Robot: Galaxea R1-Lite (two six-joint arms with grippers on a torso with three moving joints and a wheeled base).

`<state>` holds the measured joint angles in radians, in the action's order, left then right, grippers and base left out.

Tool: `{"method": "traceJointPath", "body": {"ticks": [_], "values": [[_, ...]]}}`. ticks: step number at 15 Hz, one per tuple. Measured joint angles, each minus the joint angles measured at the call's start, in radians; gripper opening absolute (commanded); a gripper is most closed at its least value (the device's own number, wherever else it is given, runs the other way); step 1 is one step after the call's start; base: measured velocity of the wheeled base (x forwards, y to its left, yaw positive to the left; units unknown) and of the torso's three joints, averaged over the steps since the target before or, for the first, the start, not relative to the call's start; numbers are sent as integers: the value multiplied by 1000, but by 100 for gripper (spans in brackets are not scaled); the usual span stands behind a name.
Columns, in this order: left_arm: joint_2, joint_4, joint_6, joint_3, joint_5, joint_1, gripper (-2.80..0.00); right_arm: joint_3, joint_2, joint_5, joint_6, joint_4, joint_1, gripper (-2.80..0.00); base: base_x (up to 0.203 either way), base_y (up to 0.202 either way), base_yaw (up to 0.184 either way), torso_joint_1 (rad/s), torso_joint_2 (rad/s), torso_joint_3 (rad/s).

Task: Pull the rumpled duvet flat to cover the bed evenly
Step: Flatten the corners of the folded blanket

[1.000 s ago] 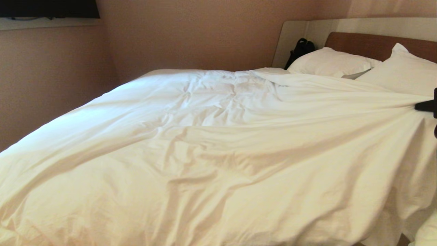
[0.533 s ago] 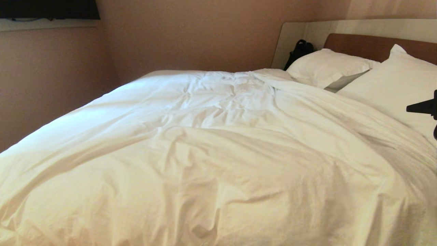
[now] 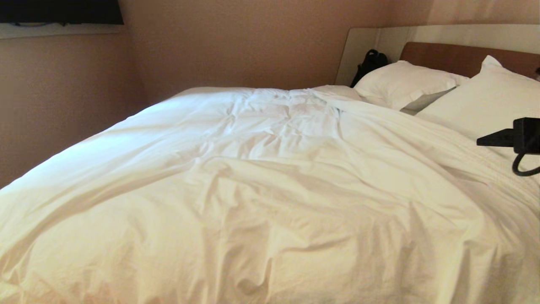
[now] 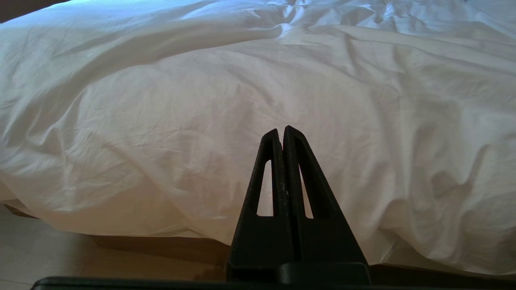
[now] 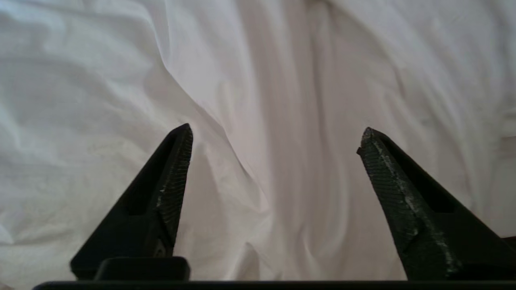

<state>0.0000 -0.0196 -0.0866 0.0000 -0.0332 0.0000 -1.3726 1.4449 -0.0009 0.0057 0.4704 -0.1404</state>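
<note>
Duvet [image 3: 253,190] rumpled; right gripper [image 5: 276,135] level above it, fingers wide, empty; left gripper [image 4: 281,131] fingers pressed together.

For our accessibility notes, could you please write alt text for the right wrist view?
The right gripper hovers open over the white duvet, its two black fingers spread wide with nothing between them. Soft folds of the fabric fill the whole picture.
</note>
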Motion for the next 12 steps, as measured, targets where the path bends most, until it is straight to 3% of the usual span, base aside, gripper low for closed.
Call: {"method": "traceJointPath", "body": {"ticks": [1, 9, 12], "values": [[0, 0, 0, 0, 0, 0, -280, 2, 19, -1, 9, 1, -3, -280, 0, 0, 0, 0, 0, 0], [0, 0, 0, 0, 0, 0, -280, 89, 16, -6, 20, -1, -56, -280, 0, 0, 0, 0, 0, 0], [0, 0, 0, 0, 0, 0, -280, 142, -2, -5, -17, -18, -184, -280, 0, 0, 0, 0, 0, 0]]}}
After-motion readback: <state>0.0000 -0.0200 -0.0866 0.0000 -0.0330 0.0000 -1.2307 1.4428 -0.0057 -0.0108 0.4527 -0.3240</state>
